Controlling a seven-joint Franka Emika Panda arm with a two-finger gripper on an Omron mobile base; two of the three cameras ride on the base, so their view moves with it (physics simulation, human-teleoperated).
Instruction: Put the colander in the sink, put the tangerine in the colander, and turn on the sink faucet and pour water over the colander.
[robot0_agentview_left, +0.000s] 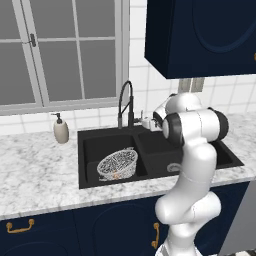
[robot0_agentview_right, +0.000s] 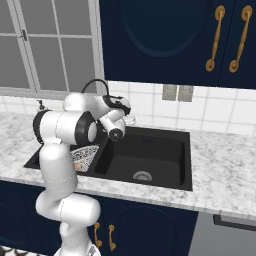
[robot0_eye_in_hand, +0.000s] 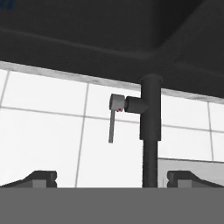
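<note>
Colander (robot0_agentview_left: 117, 164) sits in the left basin of the sink (robot0_agentview_left: 200, 167) with the tangerine (robot0_agentview_left: 116, 175) inside it, seen from the left base. No readable writing anywhere. Hand view has the pincer (robot0_eye_in_hand: 112, 178) spread wide around the sink faucet (robot0_eye_in_hand: 150, 127), whose lever carries a red dot.

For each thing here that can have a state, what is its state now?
colander: in the left basin of the sink, tilted.
tangerine: inside the colander.
sink faucet: no water running.
faucet handle: untouched.
gripper: open, holding nothing, facing the faucet.
</note>
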